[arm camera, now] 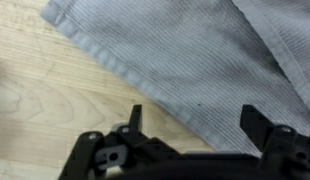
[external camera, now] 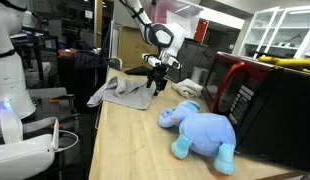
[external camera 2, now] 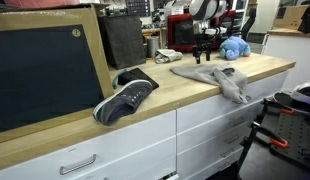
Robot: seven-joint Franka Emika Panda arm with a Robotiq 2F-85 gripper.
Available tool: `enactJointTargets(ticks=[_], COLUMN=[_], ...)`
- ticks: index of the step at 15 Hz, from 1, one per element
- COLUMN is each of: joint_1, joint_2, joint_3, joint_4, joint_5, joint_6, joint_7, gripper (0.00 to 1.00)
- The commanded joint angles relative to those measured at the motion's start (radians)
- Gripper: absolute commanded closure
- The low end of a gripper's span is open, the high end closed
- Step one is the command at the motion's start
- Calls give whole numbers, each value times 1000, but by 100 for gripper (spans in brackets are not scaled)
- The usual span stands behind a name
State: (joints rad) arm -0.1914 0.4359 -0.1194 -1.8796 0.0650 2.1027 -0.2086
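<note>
My gripper [external camera: 156, 80] hangs open just above the right end of a grey cloth [external camera: 123, 93] spread on the wooden countertop [external camera: 145, 140]. In the wrist view the two fingers [arm camera: 192, 118] stand wide apart over the cloth's hemmed edge [arm camera: 185, 60], with nothing between them. The cloth also shows in an exterior view [external camera 2: 217, 78], draped over the counter's front edge, with the gripper [external camera 2: 203, 46] above its far end. A blue stuffed elephant [external camera: 203, 128] lies on the counter near the gripper; it also shows in an exterior view [external camera 2: 233, 47].
A red and black microwave [external camera: 260, 95] stands behind the elephant. A dark sneaker [external camera 2: 126, 98] lies on the counter near a large black board [external camera 2: 45, 70]. White drawers [external camera 2: 135, 140] run under the countertop. A white robot body [external camera: 15, 90] stands beside the counter.
</note>
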Motion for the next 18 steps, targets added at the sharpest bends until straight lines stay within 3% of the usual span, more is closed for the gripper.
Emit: enactJointTargets(ticks=[1, 2, 3, 5, 13, 14, 18], joint_1=[-11, -12, -14, -16, -20, -20, -29], joint_2=[41, 48, 54, 59, 73, 76, 94], joint_3=[24, 27, 30, 34, 29, 29, 30], joint_4=[46, 51, 56, 67, 132, 138, 175], joint_5=[-14, -15, -13, -11, -16, -16, 4], joint_6=[-53, -57, -61, -81, -242, -249, -226], joint_7=[-57, -71, -83, -97, -95, -94, -86], gripper=[0, 0, 25, 34, 95, 100, 99])
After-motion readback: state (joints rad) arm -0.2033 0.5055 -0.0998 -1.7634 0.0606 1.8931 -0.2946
